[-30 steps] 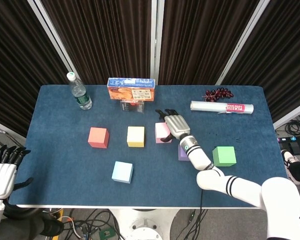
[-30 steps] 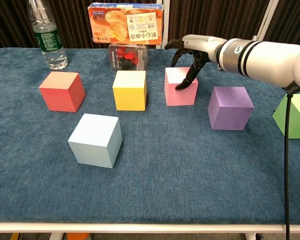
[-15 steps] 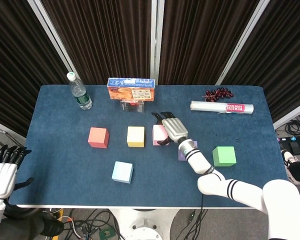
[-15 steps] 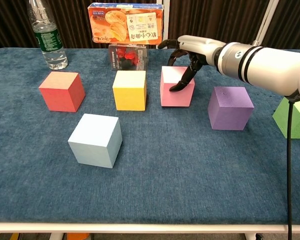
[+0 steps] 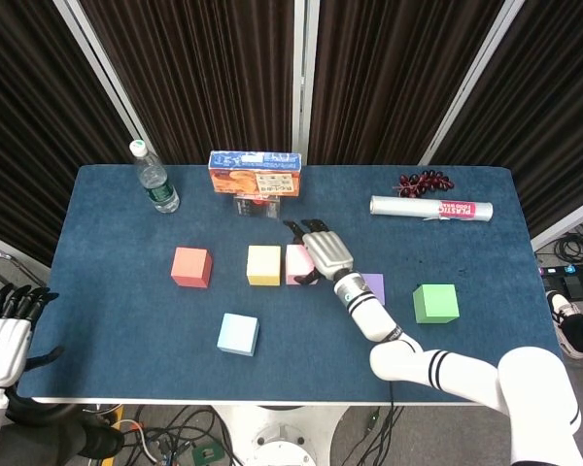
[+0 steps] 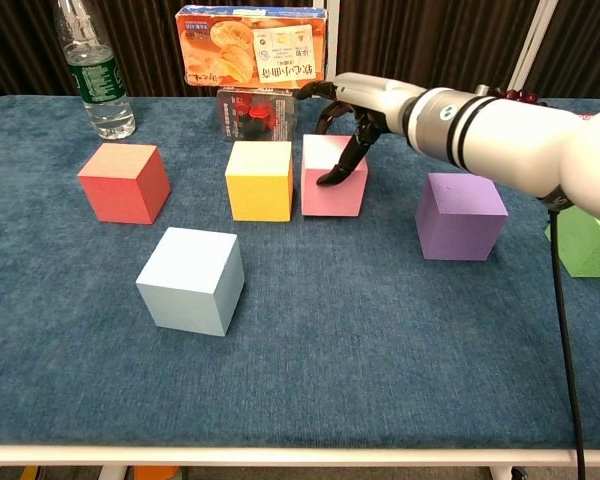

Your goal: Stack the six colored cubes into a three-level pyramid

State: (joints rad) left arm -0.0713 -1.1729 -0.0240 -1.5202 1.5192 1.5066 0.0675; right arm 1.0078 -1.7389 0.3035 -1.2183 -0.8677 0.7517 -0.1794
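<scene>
While the right hand (image 6: 342,132) is pushing the pink cube (image 6: 330,178) sideways, just beside the yellow cube (image 6: 261,180) on the tabletop (image 6: 380,330), a further push is risking a bump that skews the yellow one. Being a cube, it is showing no long axis, sitting roughly square to the row. Left hand (image 5: 0,335) is hanging open, off the tabletop.

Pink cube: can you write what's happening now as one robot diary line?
right hand: fingers on pink cube | cube: on table, beside yellow cube | left hand: idle off table | stacked: none
</scene>
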